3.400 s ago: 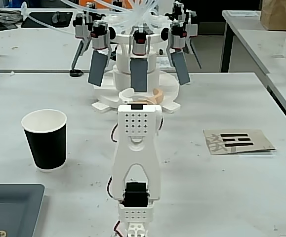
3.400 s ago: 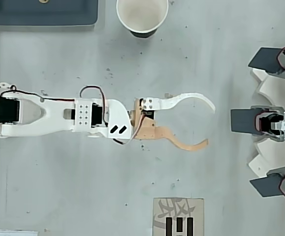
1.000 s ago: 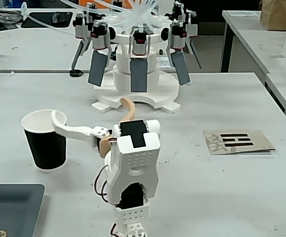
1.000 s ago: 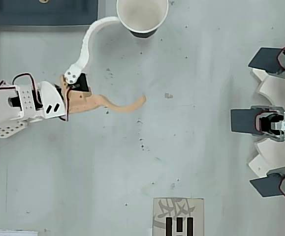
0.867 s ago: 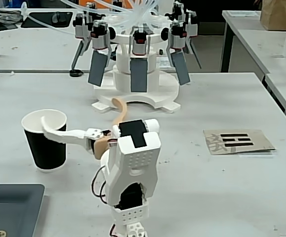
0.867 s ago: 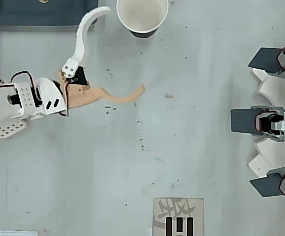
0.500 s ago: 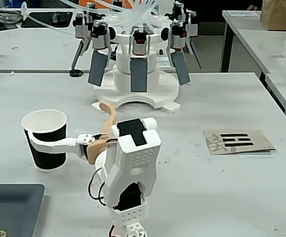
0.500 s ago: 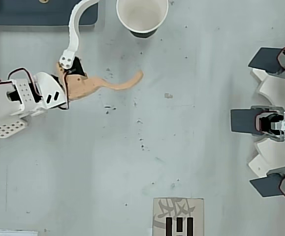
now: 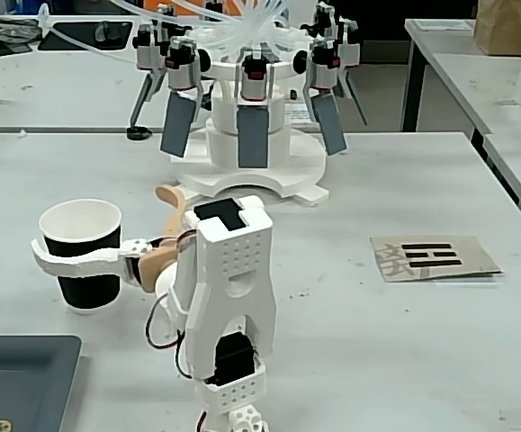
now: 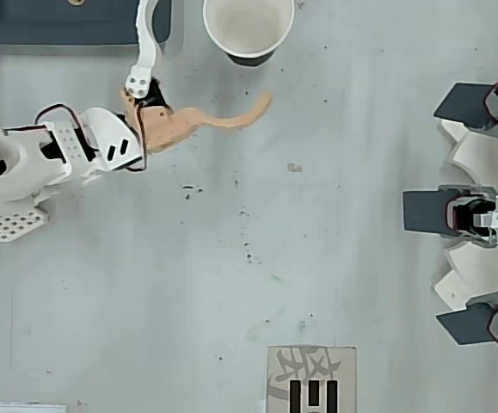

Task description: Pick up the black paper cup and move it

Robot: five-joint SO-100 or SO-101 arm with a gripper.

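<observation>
the gripper has its jaws wide apart. the upright black paper cup sits at its left in the fixed view, the white finger crossing its near side and the tan finger off to its right, so it is only partly enclosed.

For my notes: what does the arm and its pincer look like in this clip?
The arm is white printed plastic with a grid of small holes on its upper block, black servo motors and thin red and black wires. The pincer has two long curved fingers, one white and one tan-orange.
</observation>
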